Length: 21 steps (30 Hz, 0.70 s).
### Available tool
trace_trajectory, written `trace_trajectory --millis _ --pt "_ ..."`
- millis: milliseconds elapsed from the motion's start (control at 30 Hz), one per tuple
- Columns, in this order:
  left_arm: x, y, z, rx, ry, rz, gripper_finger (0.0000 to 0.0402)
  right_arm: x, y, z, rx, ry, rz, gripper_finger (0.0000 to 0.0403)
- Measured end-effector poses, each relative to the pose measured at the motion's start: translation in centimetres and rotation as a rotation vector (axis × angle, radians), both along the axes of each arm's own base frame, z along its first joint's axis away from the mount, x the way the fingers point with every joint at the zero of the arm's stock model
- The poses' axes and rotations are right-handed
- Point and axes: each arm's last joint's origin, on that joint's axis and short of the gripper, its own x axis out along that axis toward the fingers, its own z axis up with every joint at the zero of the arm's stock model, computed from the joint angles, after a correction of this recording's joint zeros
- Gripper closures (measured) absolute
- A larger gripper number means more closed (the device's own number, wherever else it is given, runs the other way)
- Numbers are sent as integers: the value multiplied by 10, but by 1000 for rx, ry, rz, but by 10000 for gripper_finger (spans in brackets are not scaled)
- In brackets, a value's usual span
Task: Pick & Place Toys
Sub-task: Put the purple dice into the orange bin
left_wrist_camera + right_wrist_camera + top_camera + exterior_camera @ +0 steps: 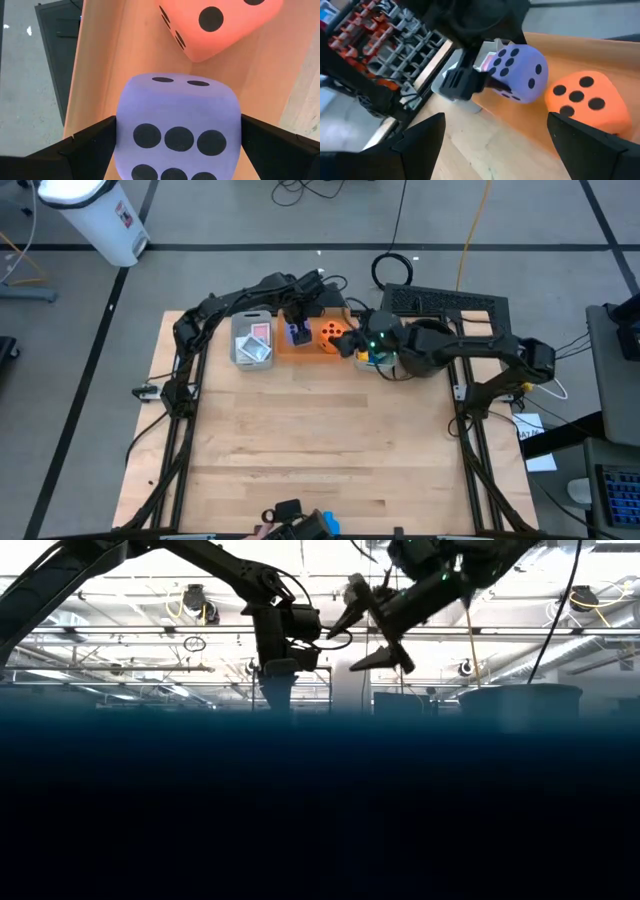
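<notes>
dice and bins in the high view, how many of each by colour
purple die: 1
orange die: 1
orange bin: 1
grey bin: 2
total: 5

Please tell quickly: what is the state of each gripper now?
Left gripper: open, its fingers on either side of the purple die; a grip cannot be told.
Right gripper: open, holding nothing.
</notes>
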Motion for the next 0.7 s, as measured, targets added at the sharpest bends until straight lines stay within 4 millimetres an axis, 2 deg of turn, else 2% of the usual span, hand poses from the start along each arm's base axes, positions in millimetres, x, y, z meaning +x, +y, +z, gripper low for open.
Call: trace_trajectory --millis 300,467,600,700 --pt "2 -3 0 1 -1 -13 2 9 -54 -24 110 -126 3 76" --pt "4 -5 0 3 -6 -19 2 11 -74 -41 208 -160 21 130" --pt "4 -4 1 5 -10 -14 2 15 -78 -58 275 -128 56 183" --pt "4 -4 1 6 -12 -14 2 22 -81 -63 261 -176 72 216"
